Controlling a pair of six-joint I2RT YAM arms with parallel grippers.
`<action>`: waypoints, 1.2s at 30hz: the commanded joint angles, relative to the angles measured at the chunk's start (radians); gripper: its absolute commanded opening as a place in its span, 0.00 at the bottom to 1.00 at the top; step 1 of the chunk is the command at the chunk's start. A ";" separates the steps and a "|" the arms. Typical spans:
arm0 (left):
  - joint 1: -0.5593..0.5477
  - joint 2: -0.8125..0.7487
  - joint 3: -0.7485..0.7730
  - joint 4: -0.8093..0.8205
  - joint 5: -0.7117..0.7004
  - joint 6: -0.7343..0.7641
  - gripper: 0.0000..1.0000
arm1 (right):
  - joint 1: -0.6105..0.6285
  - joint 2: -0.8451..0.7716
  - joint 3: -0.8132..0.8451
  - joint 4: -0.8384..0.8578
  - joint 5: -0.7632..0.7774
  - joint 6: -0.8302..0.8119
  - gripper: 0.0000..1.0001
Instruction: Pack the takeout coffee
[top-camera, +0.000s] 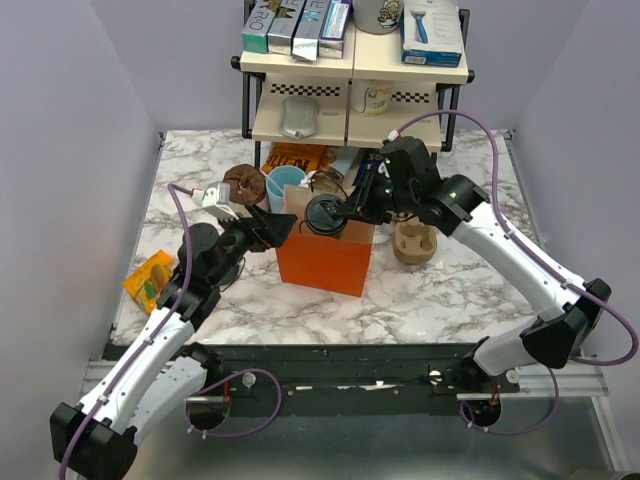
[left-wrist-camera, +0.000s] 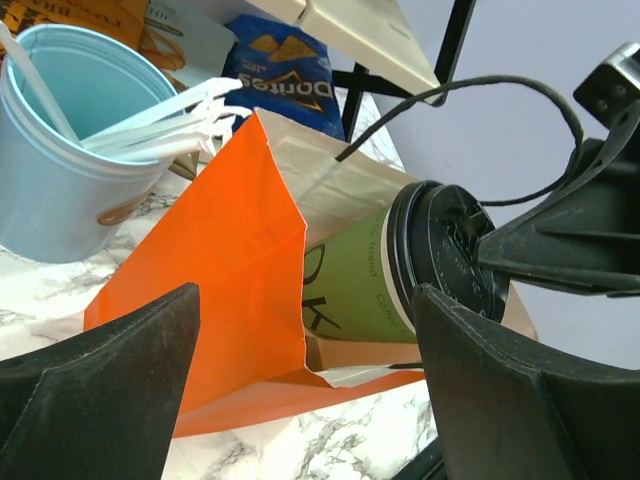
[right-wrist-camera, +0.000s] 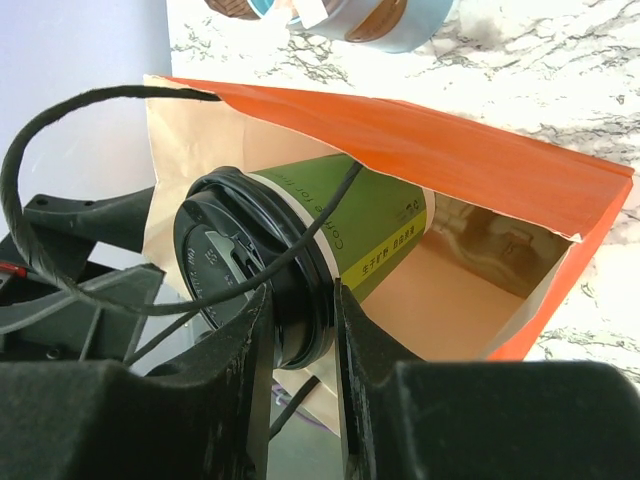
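Marble table (top-camera: 450, 290), orange bag (top-camera: 322, 262) agape; right fingers (right-wrist-camera: 375, 390) clenched on takeout coffee (right-wrist-camera: 385, 225) at its rim, left fingers (left-wrist-camera: 100, 400) released alongside.

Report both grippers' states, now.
Left gripper: open, nothing gripped, beside the orange bag.
Right gripper: shut on the takeout coffee, clamped at its black lid.

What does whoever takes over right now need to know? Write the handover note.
Right gripper: shut on the takeout coffee, gripped at its black lid.
Left gripper: open, at the orange bag's left wall; contact unclear.
Coffee: lower part inside the bag's mouth, lid above the rim.
Done: cup picked up and started into the bag.
Left: lower it fully, release, withdraw.
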 joint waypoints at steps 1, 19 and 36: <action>-0.011 -0.007 -0.011 0.034 0.066 0.010 0.92 | -0.005 0.029 0.035 -0.016 0.016 0.015 0.01; -0.211 -0.025 -0.051 0.118 0.053 -0.059 0.90 | -0.003 0.075 0.084 -0.115 0.028 -0.017 0.01; -0.238 -0.128 -0.042 -0.069 -0.144 -0.007 0.95 | -0.003 0.123 0.092 -0.206 -0.009 -0.054 0.02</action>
